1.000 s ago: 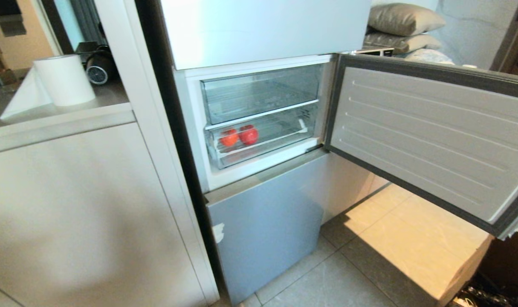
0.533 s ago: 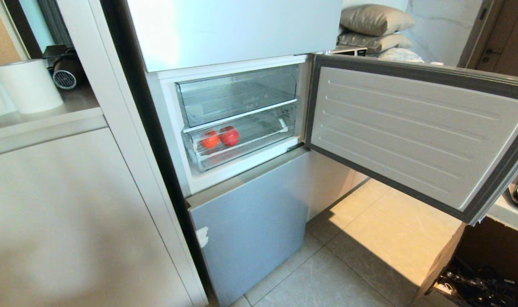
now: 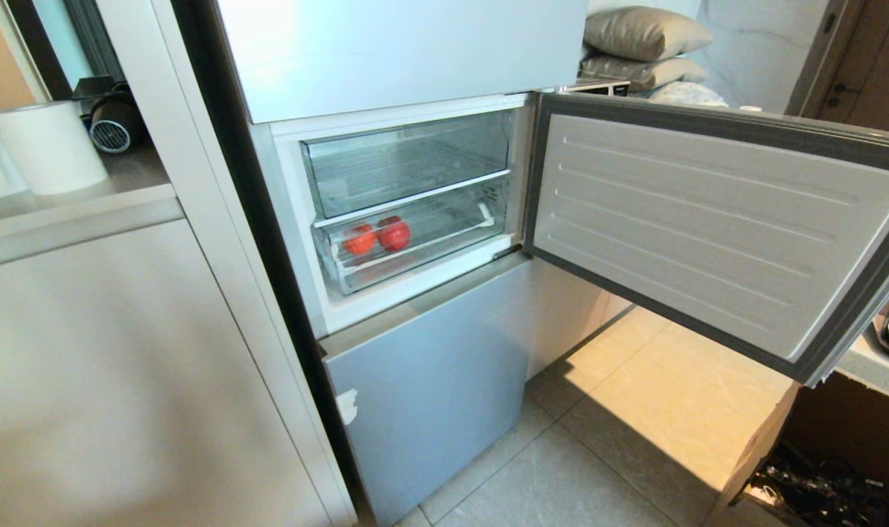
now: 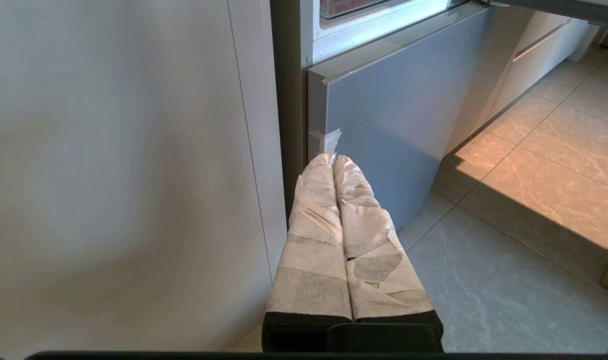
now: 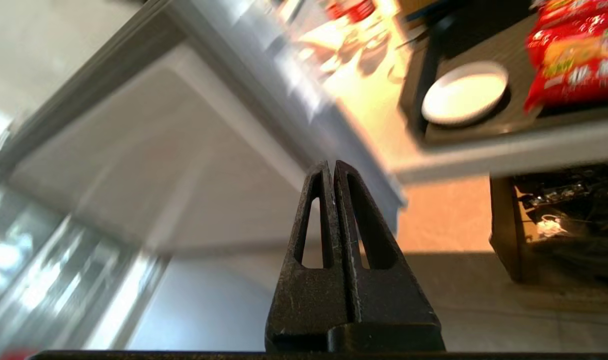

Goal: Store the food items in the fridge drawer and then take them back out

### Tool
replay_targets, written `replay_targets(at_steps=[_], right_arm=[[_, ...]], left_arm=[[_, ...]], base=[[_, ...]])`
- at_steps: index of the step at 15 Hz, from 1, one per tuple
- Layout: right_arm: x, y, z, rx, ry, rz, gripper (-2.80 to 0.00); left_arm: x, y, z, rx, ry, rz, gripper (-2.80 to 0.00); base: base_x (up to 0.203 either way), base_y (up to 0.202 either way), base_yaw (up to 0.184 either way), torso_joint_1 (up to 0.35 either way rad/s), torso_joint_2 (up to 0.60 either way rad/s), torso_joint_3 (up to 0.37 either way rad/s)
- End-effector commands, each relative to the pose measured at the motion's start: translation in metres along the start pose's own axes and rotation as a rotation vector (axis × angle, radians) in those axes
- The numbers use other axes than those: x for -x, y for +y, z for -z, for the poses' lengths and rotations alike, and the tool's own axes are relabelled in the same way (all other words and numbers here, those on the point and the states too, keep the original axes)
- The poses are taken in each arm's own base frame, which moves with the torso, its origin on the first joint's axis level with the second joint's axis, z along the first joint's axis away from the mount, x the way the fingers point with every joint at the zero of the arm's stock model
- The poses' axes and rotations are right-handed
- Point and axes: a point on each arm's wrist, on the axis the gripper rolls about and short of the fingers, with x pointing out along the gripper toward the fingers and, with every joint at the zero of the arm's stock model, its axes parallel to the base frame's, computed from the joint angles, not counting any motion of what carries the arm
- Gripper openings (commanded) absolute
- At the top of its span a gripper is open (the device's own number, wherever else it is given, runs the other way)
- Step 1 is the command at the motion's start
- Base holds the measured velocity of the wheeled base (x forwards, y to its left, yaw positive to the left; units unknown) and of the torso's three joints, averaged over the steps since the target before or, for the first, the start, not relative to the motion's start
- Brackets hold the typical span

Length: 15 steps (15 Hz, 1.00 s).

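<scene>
Fruit (image 3: pixel 358 239), two red-orange pieces touching, lies in our pushed-in lower fridge drawer (image 3: pixel 415 252) behind the open fridge door (image 3: pixel 707 227), probably stored for retrieval, while our left pincer (image 4: pixel 333 159) and right pincer (image 5: pixel 332 165) hang pressed together, empty, outside the fridge.

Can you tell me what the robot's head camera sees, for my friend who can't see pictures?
Two round red fruits sit in the lower clear fridge drawer behind an open fridge door. An empty clear tray sits above; no claw shows.
</scene>
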Motion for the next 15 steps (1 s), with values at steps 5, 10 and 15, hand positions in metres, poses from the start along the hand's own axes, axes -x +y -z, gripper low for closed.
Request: replay_targets(at_steps=[5,10,15], right_arm=[[-0.124,-0.057,-0.020,-0.153,-0.036,0.081,-2.80],[-0.195,-0.075,-0.036,-0.278,0.019,0.014,-2.80],[-0.240,-0.095,-0.023,-0.394,0.224,-0.105,-2.80]], left_arm=[[0.000,0.000,0.000,-0.001,0.000,0.000,-2.80],[0.000,0.000,0.000,0.000,0.000,0.000,-2.80],[0.000,0.000,0.000,0.000,0.001,0.000,-2.80]], base=[[0.000,0.000,0.000,0.000,0.00,0.000],[0.000,0.000,0.000,0.000,0.00,0.000],[0.000,0.000,0.000,0.000,0.00,0.000]])
